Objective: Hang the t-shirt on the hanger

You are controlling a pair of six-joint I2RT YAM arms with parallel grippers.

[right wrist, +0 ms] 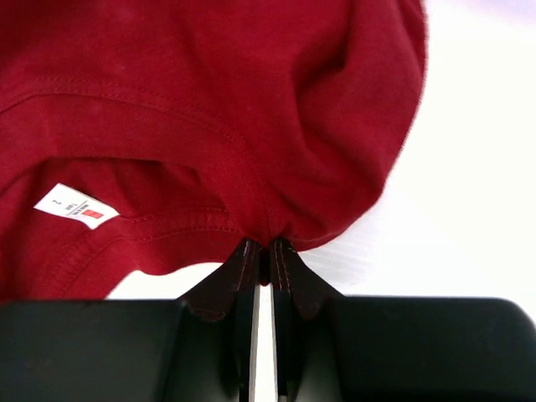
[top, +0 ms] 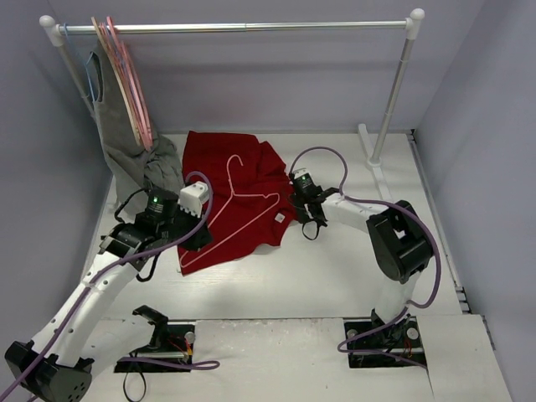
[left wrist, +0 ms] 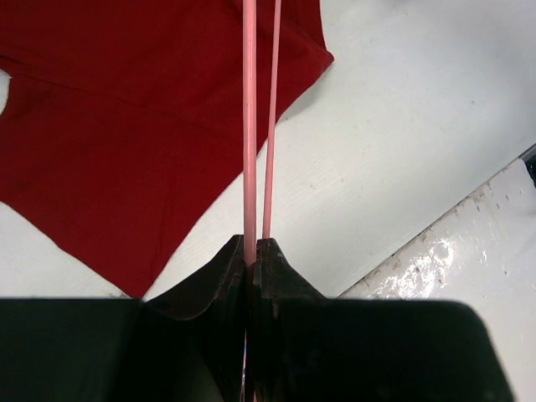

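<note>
Bottom of the top view: both arm bases, arms reaching up-frame over the white table (top: pixel 293 285).

Lower left of centre: left gripper (left wrist: pixel 251 244) is clamped on the pink wire hanger (left wrist: pixel 249 126). Two strands run out from between the fingertips in the left wrist view. From above, the grip sits at the hanger's lower-left corner, just off the shirt's lower-left edge.

Right of centre: right gripper (right wrist: pixel 262 247) is pinched on a fold of the red t-shirt (right wrist: pixel 209 84) at the neckline seam. The white neck label (right wrist: pixel 75 207) is just left of the tips.

Centre frame: t-shirt lies rumpled on the table. The hanger is held in the air above it, hooked end pointing up-frame. All the wire looks exposed, none inside the cloth as far as I can tell.

Progress, my read:
- Done: both grasps.
- Not started: insertion.
- Left to do: lift the neckline open, feed one hanger shoulder in through the neck, then the other, then seat the shoulders.

Far, top of frame: rail (top: pixel 251 27) with spare hangers (top: pixel 126 75) bunched at its left end. A grey garment (top: pixel 134 159) hangs below them, touching the shirt's upper-left corner.
</note>
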